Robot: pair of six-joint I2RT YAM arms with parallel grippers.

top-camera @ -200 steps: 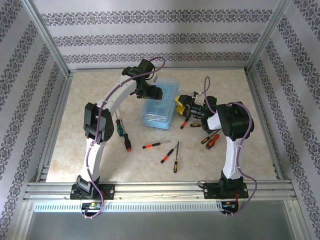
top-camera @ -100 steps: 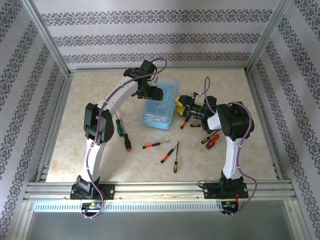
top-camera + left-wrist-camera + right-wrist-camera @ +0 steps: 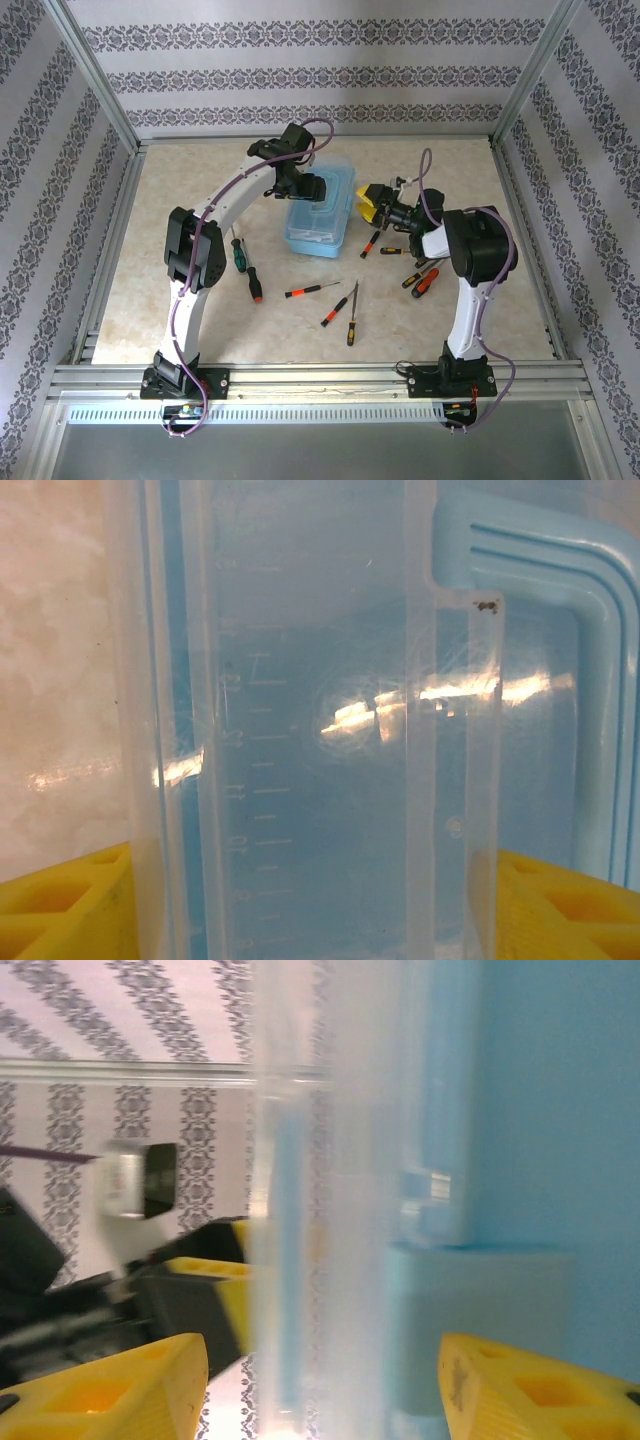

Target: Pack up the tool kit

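In the last second the right arm shifts a little: in the top view its elbow stands higher and more to the right, and the right gripper (image 3: 370,203) now sits just beside the right wall of the tool box (image 3: 318,228), no longer pressed so close to it. Its jaws are also coming slightly together. In the right wrist view the yellow fingers (image 3: 130,1385) are clearly apart, with the clear edge of the box and a blue-grey block, maybe a latch, between them. A gap remains on both sides, so I judge that it grips nothing yet. The left gripper (image 3: 312,188) does not move. It stays over the far part of the box, and in the left wrist view its fingers (image 3: 60,905) lie against both sides of a clear raised band of the lid, about half open. I judge that it holds the box steady. The box keeps its place in the middle of the table (image 3: 150,290), and its lid looks closed. The screwdrivers (image 3: 312,289) all lie outside it, some near the right arm, some in front. So packing is not yet begun, and the work seems to be on opening the box.
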